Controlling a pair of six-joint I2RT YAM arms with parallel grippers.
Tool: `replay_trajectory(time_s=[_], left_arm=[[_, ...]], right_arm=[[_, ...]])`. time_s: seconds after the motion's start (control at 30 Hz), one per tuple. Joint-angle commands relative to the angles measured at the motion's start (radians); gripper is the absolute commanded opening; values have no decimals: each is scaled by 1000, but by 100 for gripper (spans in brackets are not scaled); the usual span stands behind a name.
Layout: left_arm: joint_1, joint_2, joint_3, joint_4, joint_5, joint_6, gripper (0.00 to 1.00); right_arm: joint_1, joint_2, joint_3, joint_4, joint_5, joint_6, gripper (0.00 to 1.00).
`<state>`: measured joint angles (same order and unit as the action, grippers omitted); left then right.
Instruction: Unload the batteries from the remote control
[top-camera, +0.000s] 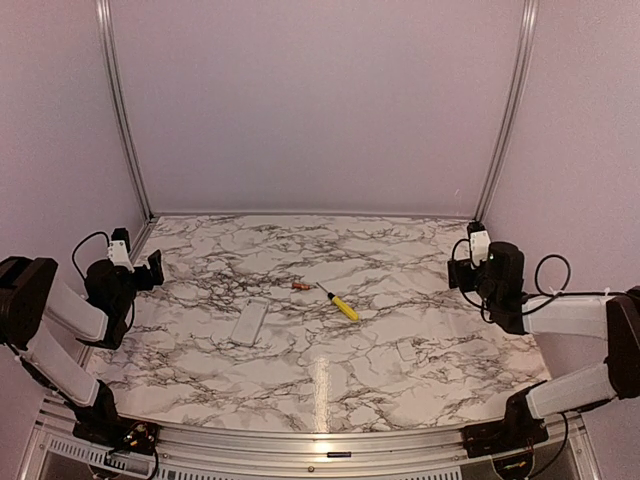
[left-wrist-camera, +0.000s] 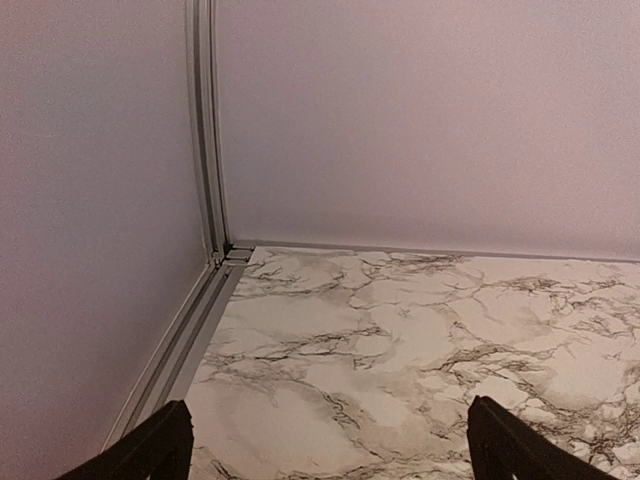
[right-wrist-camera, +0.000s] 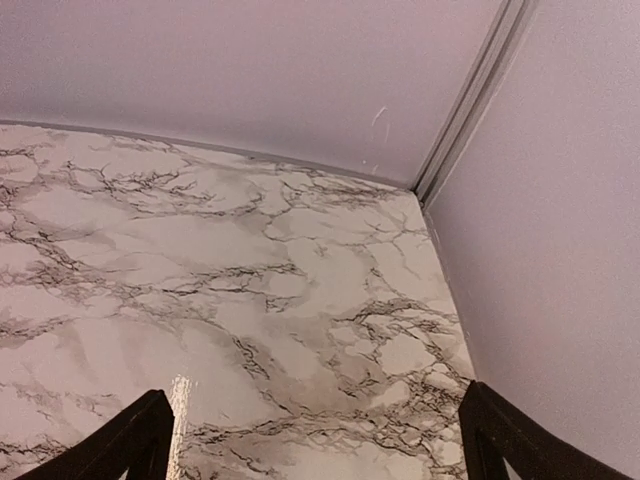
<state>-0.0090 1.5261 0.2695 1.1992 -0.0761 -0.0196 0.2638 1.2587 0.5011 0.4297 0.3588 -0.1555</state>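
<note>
1. At the bottom edge of the overhead view, a metal rail (top-camera: 300, 438) runs along the near side of the marble table (top-camera: 200, 385). The left arm (top-camera: 60, 335) is folded up in the lower left corner and the right arm (top-camera: 575, 320) in the lower right.
2. A little further in, right of centre, a small white cover plate (top-camera: 406, 350) lies flat on the marble, well apart from everything else.
3. Left of centre, the remote control (top-camera: 248, 322) lies flat with its length on a slight diagonal. Neither gripper touches it, and it is too small here to make out its battery compartment.
4. Near the middle of the frame, a yellow-handled screwdriver (top-camera: 338, 303) lies diagonally, its dark tip pointing up and left.
5. Just beyond that tip, the batteries (top-camera: 300, 286) lie on bare marble as a small reddish-orange shape. They are apart from the remote control, up and to its right, and too small to count.
6. At mid-height on the left edge, the left gripper (top-camera: 153, 268) hangs above the table. In its wrist view the dark fingers (left-wrist-camera: 150, 450) sit in the two bottom corners, spread wide, with only marble between them.
7. At mid-height on the right edge, the right gripper (top-camera: 453, 272) hangs above the table too. Its fingers (right-wrist-camera: 140, 440) are likewise spread wide over bare marble.
8. Farthest back, pale walls (top-camera: 320, 100) close the table in, with metal posts (top-camera: 125, 110) in the corners.
</note>
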Motion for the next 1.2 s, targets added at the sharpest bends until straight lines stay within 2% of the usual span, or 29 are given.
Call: replay_trajectory(time_s=[0.0, 0.3, 0.67, 0.73, 1.17], left_arm=[[3, 5, -6, 23, 4, -7, 99], [3, 5, -6, 23, 4, -7, 99], [3, 5, -6, 24, 3, -7, 99], [3, 5, -6, 24, 4, -8, 99], [3, 5, -6, 23, 4, -7, 99]], right_arm=[[-64, -2, -102, 293, -126, -34, 99], [-171, 126, -232, 654, -229, 32, 97], [-241, 333, -265, 925, -281, 68, 99], [-243, 333, -248, 886, -281, 71, 99], [-236, 337, -256, 913, -268, 57, 99]])
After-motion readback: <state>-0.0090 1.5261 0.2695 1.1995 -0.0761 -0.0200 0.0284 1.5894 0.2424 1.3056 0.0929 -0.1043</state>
